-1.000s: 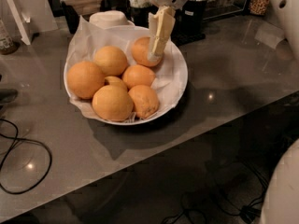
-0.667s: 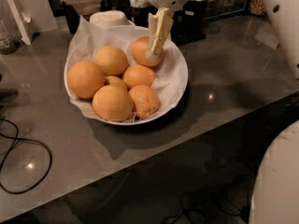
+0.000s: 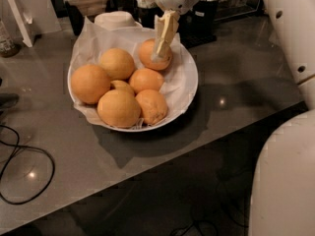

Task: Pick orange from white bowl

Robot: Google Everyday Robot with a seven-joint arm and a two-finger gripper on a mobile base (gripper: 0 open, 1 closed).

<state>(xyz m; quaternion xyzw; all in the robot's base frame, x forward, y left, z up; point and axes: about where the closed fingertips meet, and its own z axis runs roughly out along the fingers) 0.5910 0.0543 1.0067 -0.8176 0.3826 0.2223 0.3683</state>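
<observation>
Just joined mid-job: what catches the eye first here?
The wide white paper-lined bowl heaped with round oranges sits centre-left on the grey countertop. The cream gripper reaches down from the top to the deep-orange orange at the bowl's far side.

The cream-coloured gripper (image 3: 156, 58), hanging over the far side of the wide white paper-lined bowl (image 3: 193, 85), is cut off by the top edge, and a round deep-orange fruit (image 3: 145, 53) is partly covered by it. A smaller yellowish fruit (image 3: 120, 85) is mostly hidden by neighbours.
</observation>
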